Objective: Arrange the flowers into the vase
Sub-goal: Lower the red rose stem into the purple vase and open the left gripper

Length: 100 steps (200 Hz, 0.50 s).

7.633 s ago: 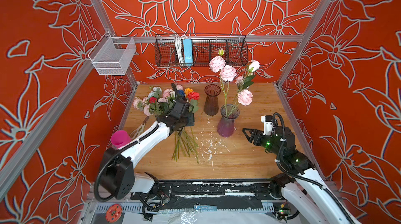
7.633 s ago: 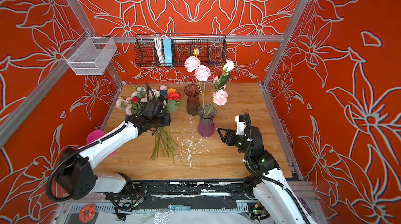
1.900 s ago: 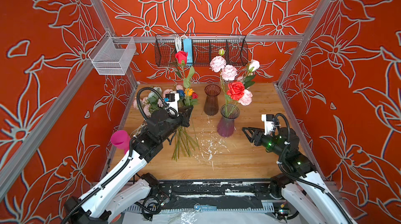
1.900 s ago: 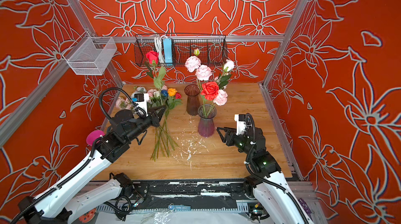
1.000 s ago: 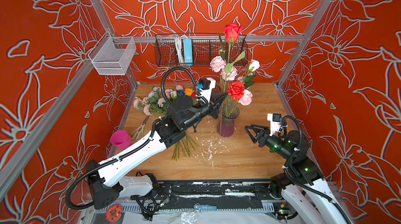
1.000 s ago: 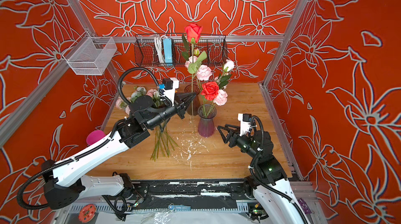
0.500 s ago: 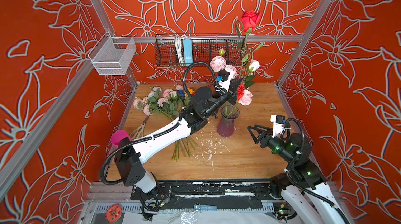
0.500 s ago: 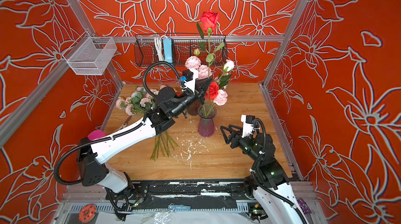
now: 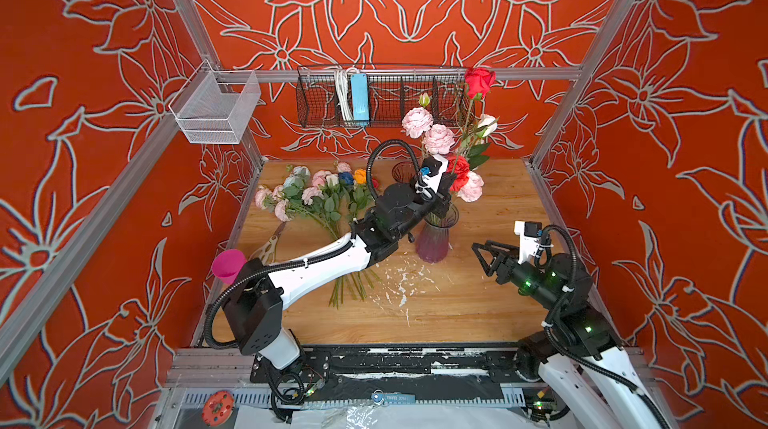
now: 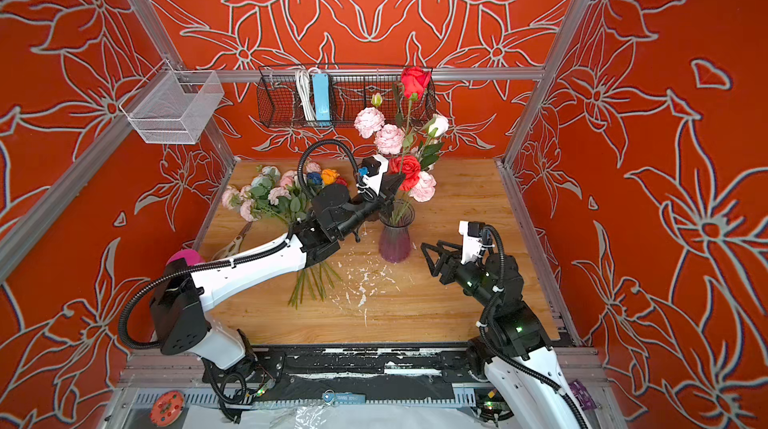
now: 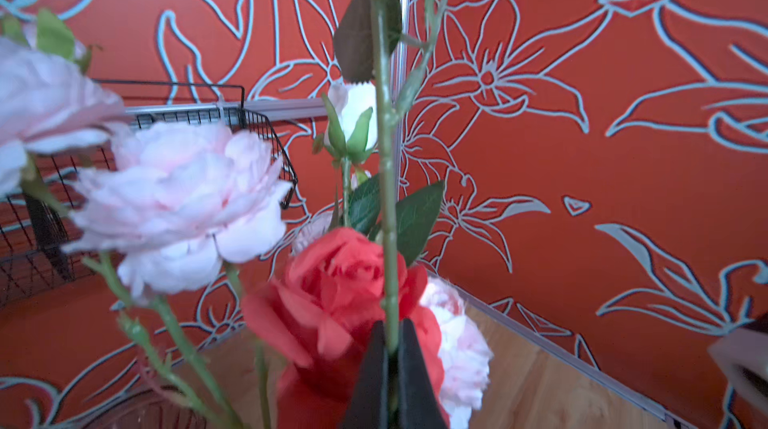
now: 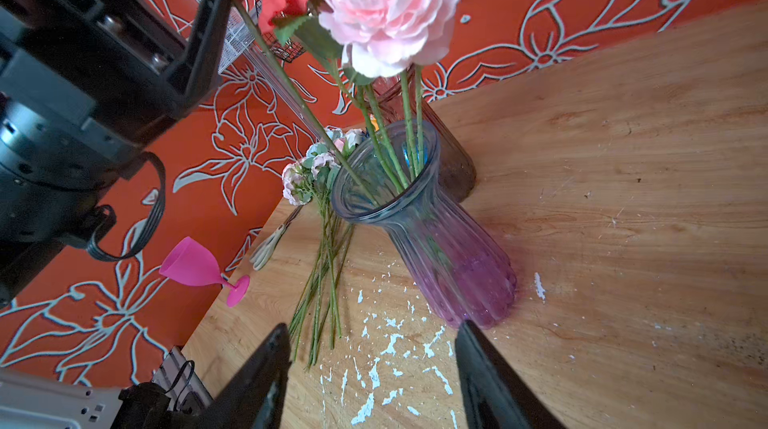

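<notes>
Since half a second ago the long-stemmed red rose is brought lower over the purple vase. Its stem is pinched tight by the left gripper well above the vase's rim, and its lower end is seen inside the mouth. The stem is crowded by pink blooms and a second red rose already standing in the vase. The right gripper is held spread and empty, right of the vase. Loose flowers are laid left of the vase, with a brown vase just behind it.
</notes>
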Motion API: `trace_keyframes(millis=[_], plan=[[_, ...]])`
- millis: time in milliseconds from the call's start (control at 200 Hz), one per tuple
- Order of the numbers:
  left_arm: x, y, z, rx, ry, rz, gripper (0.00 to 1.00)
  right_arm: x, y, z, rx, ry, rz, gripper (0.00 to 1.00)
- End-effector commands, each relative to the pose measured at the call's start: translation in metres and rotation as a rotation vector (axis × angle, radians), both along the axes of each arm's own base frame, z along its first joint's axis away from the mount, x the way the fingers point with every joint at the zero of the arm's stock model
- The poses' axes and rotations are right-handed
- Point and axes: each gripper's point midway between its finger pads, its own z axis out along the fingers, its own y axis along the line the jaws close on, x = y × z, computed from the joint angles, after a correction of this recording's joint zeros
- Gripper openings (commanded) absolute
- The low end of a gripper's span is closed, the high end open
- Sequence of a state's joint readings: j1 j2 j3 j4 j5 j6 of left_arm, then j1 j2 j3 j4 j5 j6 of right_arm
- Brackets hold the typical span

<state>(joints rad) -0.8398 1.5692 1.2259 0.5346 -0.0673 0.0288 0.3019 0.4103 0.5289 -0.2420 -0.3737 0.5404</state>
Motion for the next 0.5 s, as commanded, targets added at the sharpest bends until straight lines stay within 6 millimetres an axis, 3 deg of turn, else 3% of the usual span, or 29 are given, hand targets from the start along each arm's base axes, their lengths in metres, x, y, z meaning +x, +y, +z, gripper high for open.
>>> trace_keyframes(millis=[0, 125, 195, 495], plan=[[-0.015, 0.009, 0.020, -0.051, -0.030, -0.016, 0.00, 0.003, 0.000, 0.001, -0.004, -0.020, 0.001, 0.65], [-0.019, 0.012, 0.016, -0.042, -0.011, -0.020, 0.18, 0.005, 0.002, 0.000, -0.008, -0.007, 0.006, 0.65], [-0.022, 0.015, 0.016, -0.041, -0.009, -0.019, 0.33, 0.005, 0.003, -0.001, -0.009, -0.004, 0.011, 0.65], [-0.032, 0.034, 0.013, -0.003, 0.031, 0.009, 0.45, 0.006, 0.003, 0.000, -0.008, -0.003, 0.009, 0.65]])
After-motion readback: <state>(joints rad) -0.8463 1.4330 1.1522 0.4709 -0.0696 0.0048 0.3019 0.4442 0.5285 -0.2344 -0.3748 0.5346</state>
